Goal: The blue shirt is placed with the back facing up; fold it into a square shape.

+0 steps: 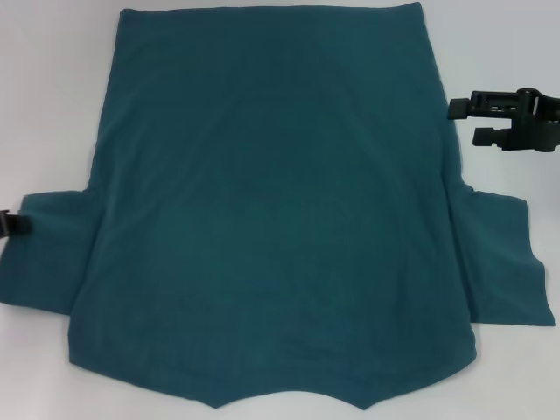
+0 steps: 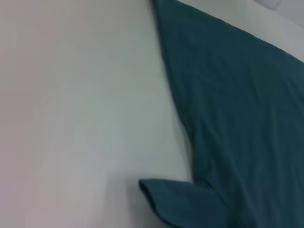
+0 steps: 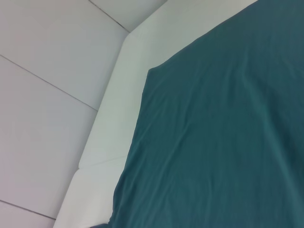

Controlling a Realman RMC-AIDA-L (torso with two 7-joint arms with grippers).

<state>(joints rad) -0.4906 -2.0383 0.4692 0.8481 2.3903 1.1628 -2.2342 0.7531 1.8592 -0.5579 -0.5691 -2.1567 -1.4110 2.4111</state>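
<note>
Head view alone shows the right pincer (image 1: 462, 122) released beside the flat blue shirt (image 1: 271, 210); left pincer's state unclear.

Setting: lab-type test bench | evidence — plain white flat tabletop (image 1: 52, 105), white panelled wall (image 3: 42, 95) with seams behind — bare surfaces.

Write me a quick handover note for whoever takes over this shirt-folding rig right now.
Left gripper: only its tip shows at the left edge of the head view, by the shirt's left sleeve; its state is unclear.
Right gripper: fingers open, empty, beside the shirt's right side, farther from the robot than the right sleeve.
The blue shirt lies flat, spread out on the white table, sleeves out, collar end toward the robot.
Done: no fold visible yet.
Left: fold both sides and sleeves inward, then fold lengthwise into a square.
</note>
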